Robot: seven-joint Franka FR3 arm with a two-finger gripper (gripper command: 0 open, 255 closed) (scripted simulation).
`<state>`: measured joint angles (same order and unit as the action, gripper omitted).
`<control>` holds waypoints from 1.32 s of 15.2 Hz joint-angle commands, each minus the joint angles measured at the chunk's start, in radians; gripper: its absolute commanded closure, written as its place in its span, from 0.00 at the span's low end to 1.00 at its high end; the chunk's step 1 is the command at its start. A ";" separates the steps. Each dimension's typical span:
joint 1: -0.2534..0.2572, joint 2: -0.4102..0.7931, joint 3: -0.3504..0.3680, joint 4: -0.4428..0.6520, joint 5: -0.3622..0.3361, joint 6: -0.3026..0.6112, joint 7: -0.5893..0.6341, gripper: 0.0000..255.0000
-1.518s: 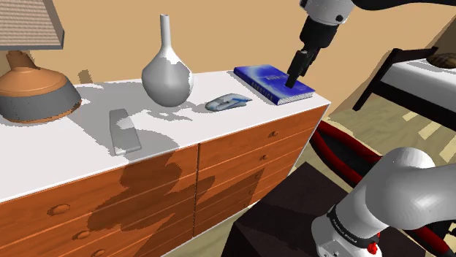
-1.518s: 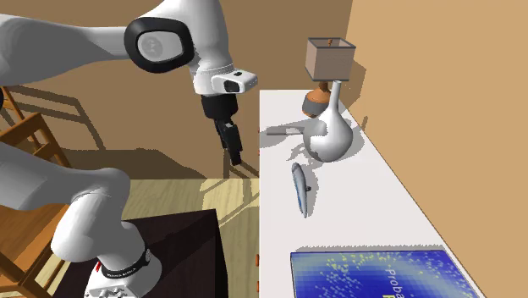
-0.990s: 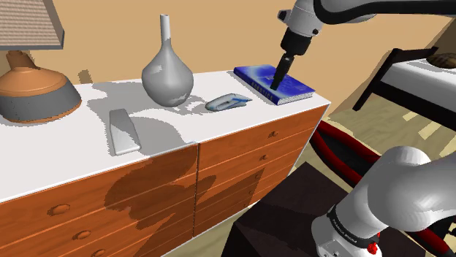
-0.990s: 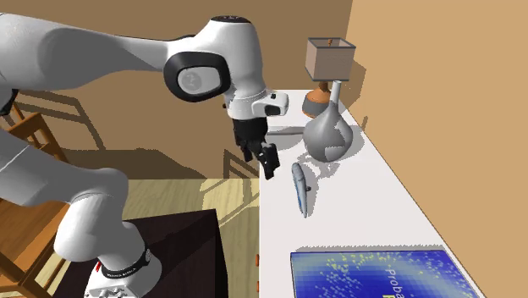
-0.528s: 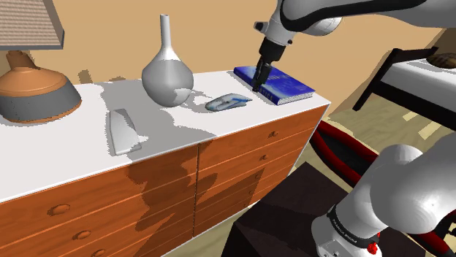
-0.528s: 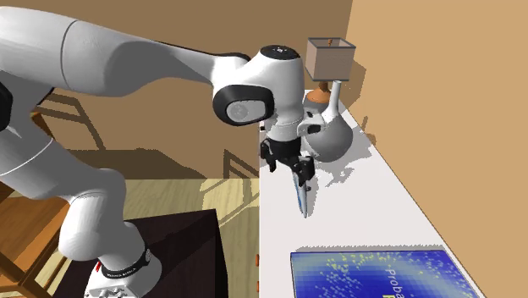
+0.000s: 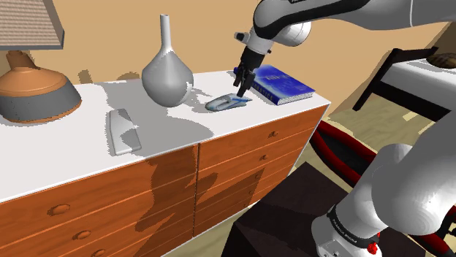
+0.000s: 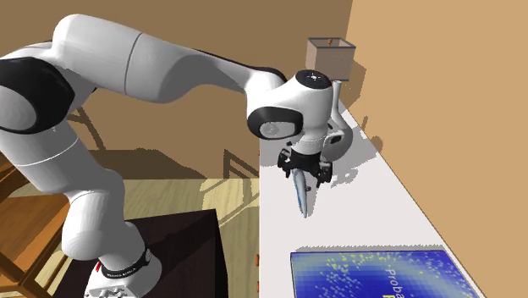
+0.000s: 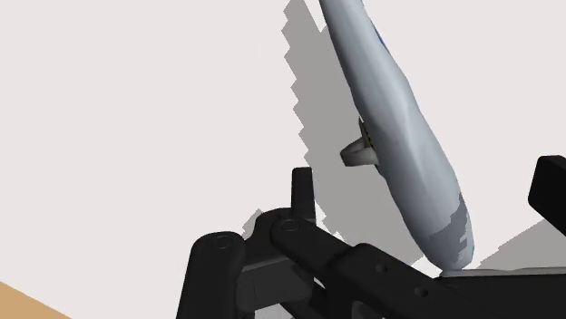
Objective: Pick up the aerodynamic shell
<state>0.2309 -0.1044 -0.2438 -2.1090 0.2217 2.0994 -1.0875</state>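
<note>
The aerodynamic shell (image 7: pixel 226 101) is a slim, pale blue-grey teardrop body lying flat on the white dresser top (image 7: pixel 88 157), between the vase and the book. In the second exterior view the shell (image 8: pixel 300 199) points toward the camera, its far end under the hand. My gripper (image 7: pixel 241 92) hangs just above that end, open. Seen from the second exterior view, the gripper (image 8: pixel 305 176) straddles the shell's far end. In the wrist view the shell (image 9: pixel 399 145) runs between the fingers (image 9: pixel 303 188) of the gripper (image 9: pixel 426 192), which stand apart and do not touch it.
A grey long-necked vase (image 7: pixel 166 73) stands close behind the shell. A blue book (image 7: pixel 275 82) lies at the dresser's right end, a flat grey slab (image 7: pixel 123 131) further left, and a lamp (image 7: pixel 33 84) at the far left. The tan wall (image 8: pixel 440 102) backs the dresser.
The arm swung from in front of the dresser, over its front edge, to the shell and came lower. The gripper now straddles the shell's end. The shell has not moved.
</note>
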 commanded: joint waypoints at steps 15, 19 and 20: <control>0.001 0.033 -0.003 -0.042 0.022 0.071 -0.033 1.00; 0.001 0.018 -0.002 -0.017 0.012 0.032 -0.018 1.00; 0.001 0.014 -0.002 -0.008 0.008 0.019 -0.014 1.00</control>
<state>0.2318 -0.0871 -0.2456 -2.1262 0.2331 2.1318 -1.1054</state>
